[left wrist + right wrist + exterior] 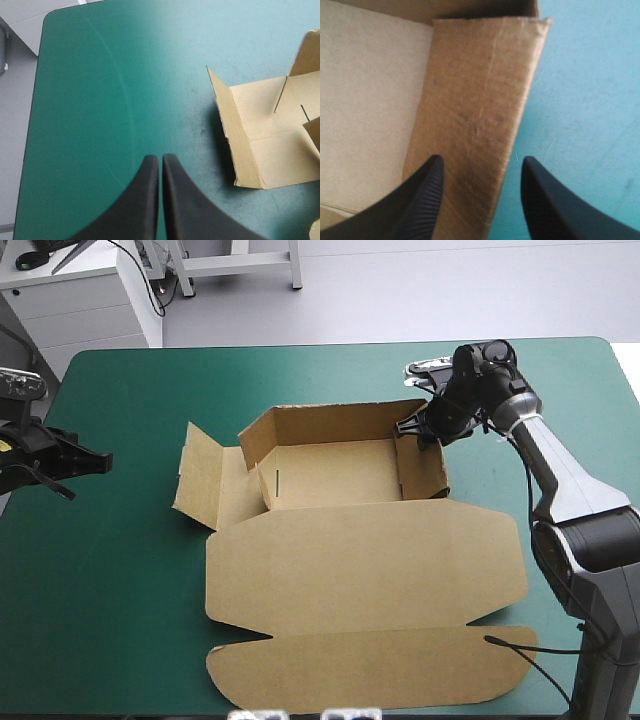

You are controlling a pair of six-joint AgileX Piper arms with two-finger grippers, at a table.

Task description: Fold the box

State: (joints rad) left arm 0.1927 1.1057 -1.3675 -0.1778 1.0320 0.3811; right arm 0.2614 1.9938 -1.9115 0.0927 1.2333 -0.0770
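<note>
box point(360, 560) wall inside parted right gripper point(482, 159), wrist view only; left gripper point(160, 157) closed, empty

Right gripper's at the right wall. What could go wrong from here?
The right gripper straddles the right wall, open; nothing pins the box, so a push could slide it or untuck the wall.
The left side panel lies splayed, the shut left gripper away from it: that side may sag.

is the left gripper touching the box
Apart. The high view shows the left gripper with bare teal-green cover between it and the box.
</note>
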